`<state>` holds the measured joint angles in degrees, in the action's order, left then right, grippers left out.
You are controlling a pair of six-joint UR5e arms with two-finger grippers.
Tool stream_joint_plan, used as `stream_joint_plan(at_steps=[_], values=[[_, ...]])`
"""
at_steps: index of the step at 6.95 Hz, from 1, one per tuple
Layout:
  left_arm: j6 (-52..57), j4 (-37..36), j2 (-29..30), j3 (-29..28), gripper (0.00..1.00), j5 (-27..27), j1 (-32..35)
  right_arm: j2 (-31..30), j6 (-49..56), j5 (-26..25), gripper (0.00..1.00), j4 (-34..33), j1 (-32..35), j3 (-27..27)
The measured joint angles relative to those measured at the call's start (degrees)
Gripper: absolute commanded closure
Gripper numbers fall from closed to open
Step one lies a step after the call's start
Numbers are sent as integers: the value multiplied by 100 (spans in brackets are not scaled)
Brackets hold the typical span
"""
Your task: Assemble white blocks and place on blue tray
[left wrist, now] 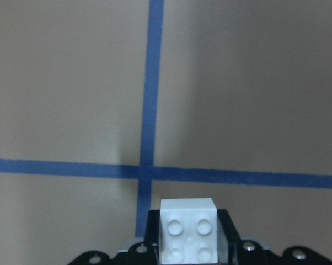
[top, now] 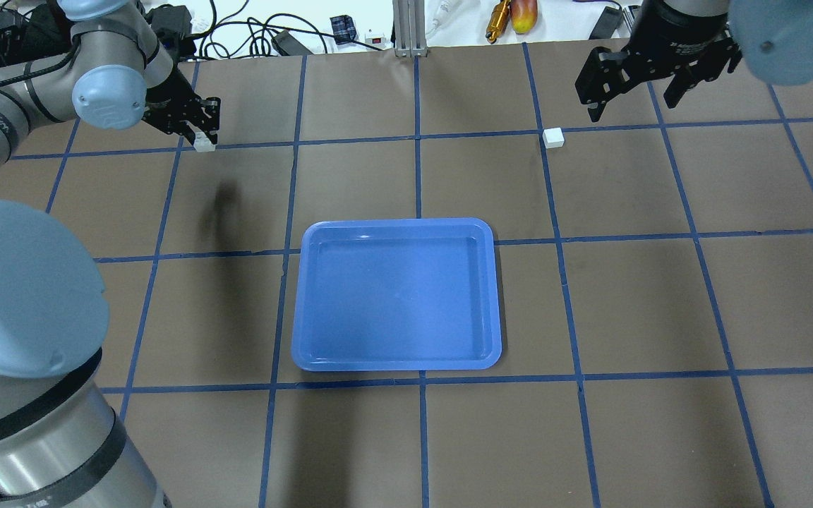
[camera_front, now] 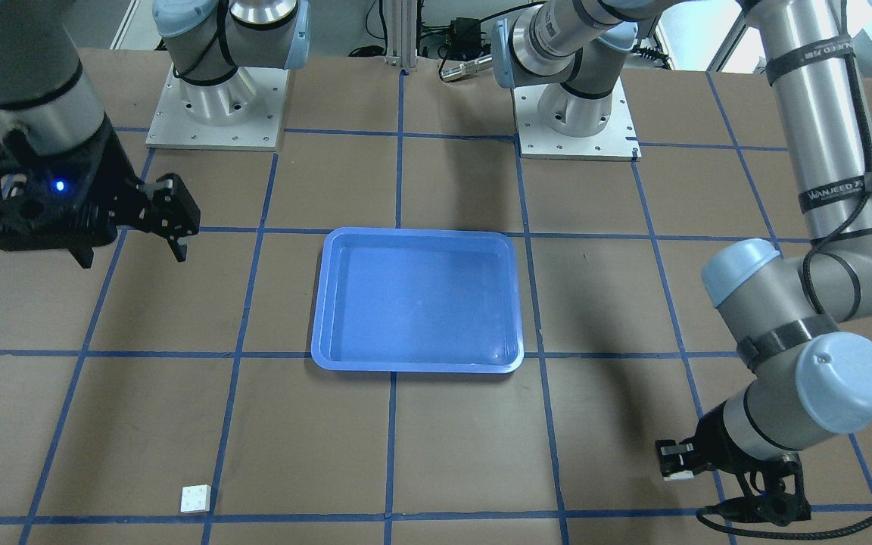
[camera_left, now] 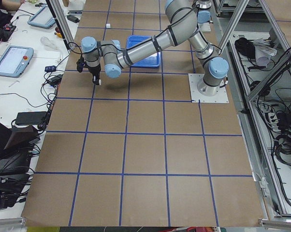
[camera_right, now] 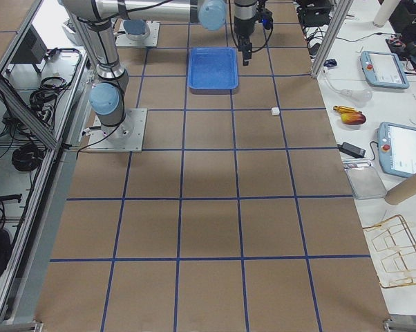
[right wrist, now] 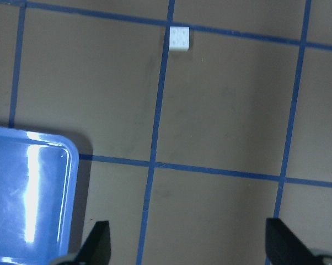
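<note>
The blue tray lies in the middle of the table with nothing in it. My left gripper is at the far left, shut on one white block. In the left wrist view that block sits between the fingers with its studs facing the camera, over a tape crossing. The second white block rests on a tape line at the far right, also as the block in the front-facing view. My right gripper hangs open above the table just right of and beyond it, holding nothing.
Blue tape lines divide the brown table into grid squares. The two arm bases stand at the robot's edge. Cables and small tools lie beyond the far edge. In the right wrist view the tray corner is at lower left.
</note>
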<state>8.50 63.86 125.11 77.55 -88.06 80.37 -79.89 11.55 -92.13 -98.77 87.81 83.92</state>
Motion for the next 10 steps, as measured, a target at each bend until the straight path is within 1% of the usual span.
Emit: stream_joint_plan(at_steps=[1, 2, 3, 4, 5, 6, 7, 8, 9, 10], values=[[-215, 66, -394, 326, 89, 117, 312, 526, 642, 7, 1, -324, -124, -167], [-490, 78, -798, 734, 90, 356, 554, 997, 1526, 177, 1, -767, -282, -273], [-787, 36, -1140, 1125, 91, 552, 728, 1384, 2427, 448, 2, -1186, -418, -320], [-1124, -115, -1370, 1454, 92, 596, 963, 1699, 3479, 708, 4, -1453, -544, -356], [-1643, -292, -1454, 1630, 93, 538, 1287, 1912, 4556, 892, 5, -1566, -639, -417], [-2148, -378, -1467, 1709, 94, 467, 1652, 2059, 5505, 1019, 10, -1591, -708, -508], [-2488, -399, -1474, 1774, 95, 325, 2004, 2137, 6256, 1118, 12, -1584, -740, -567], [-2756, -414, -1490, 1927, 96, 111, 2262, 2168, 6913, 1207, 0, -1590, -752, -585], [-2970, -624, -1490, 2244, 96, -2, 2427, 2183, 7442, 1324, 0, -1595, -762, -582], [-3073, -1066, -1460, 2608, 97, -41, 2527, 2236, 7775, 1466, 0, -1585, -772, -578]])
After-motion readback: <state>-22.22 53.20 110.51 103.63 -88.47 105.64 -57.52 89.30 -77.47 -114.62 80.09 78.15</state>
